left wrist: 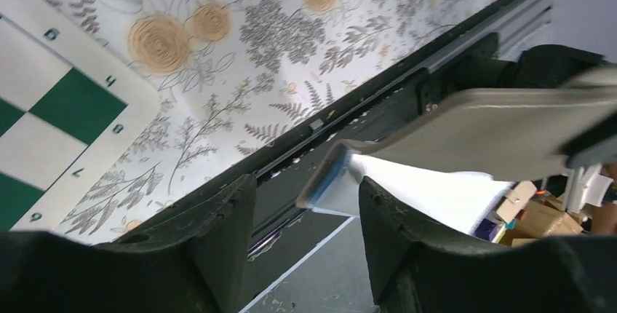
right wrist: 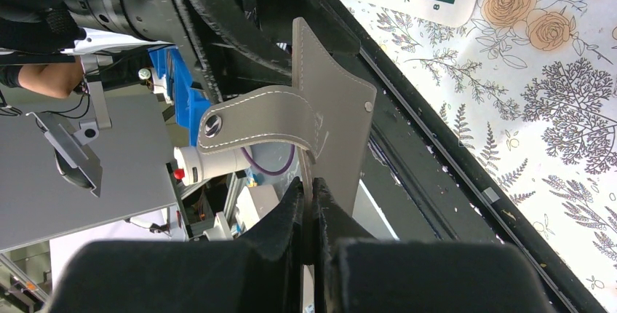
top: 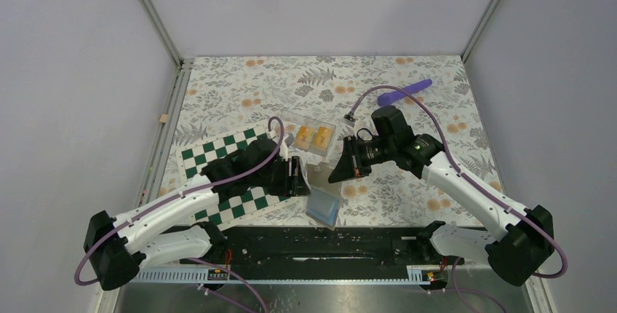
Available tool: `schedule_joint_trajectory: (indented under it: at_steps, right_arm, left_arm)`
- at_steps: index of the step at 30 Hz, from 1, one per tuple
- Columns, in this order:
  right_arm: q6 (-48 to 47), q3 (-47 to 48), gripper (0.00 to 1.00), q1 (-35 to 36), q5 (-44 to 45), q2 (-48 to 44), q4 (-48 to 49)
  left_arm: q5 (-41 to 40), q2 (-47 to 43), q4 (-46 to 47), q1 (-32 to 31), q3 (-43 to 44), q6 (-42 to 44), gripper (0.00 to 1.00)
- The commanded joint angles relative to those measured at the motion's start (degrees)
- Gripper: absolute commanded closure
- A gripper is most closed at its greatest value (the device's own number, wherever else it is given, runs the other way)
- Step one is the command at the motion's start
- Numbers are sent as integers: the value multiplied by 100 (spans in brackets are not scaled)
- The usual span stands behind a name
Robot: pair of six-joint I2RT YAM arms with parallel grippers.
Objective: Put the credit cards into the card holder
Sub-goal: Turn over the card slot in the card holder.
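Cards (top: 304,137): two, orange, in clear tray (top: 289,119), just beyond chessboard (top: 218,154) far right corner.
Holder (right wrist: 331,105): grey, lifted just right of chessboard.
Right gripper (right wrist: 309,200): fingers pinched tight on holder.
Left gripper (left wrist: 305,184): fingers parted, holder corner between them; contact unclear.

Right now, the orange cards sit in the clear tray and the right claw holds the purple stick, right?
Not quite. The right claw pinches the grey card holder, as the right wrist view shows; the purple stick lies untouched on the table. The orange cards do sit in the clear tray.
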Motion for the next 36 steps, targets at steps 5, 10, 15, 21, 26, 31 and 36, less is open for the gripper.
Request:
schedule_joint_trajectory:
  at_steps: [5, 10, 15, 21, 26, 31, 36]
  right_arm:
    - [67, 22, 100, -29, -193, -101, 158]
    - [161, 15, 100, -36, -246, -113, 277]
    - [164, -10, 100, -29, -265, -108, 275]
    - [202, -59, 100, -28, -261, -123, 331]
    - [195, -83, 100, -29, -252, -101, 344]
    - [186, -107, 100, -33, -247, -89, 348]
    - [173, -135, 100, -34, -252, -66, 353]
  left_arm:
    - [63, -817, 945, -18, -353, -318, 47]
    - [-608, -873, 189, -17, -335, -322, 46]
    - [-517, -509, 107, -17, -311, -288, 46]
    - [-415, -138, 114, -43, -231, -248, 46]
    - [-83, -280, 463, -65, -263, -170, 46]
    - [64, -599, 685, -60, -448, -254, 47]
    - [219, -835, 972, -59, -597, -363, 47]
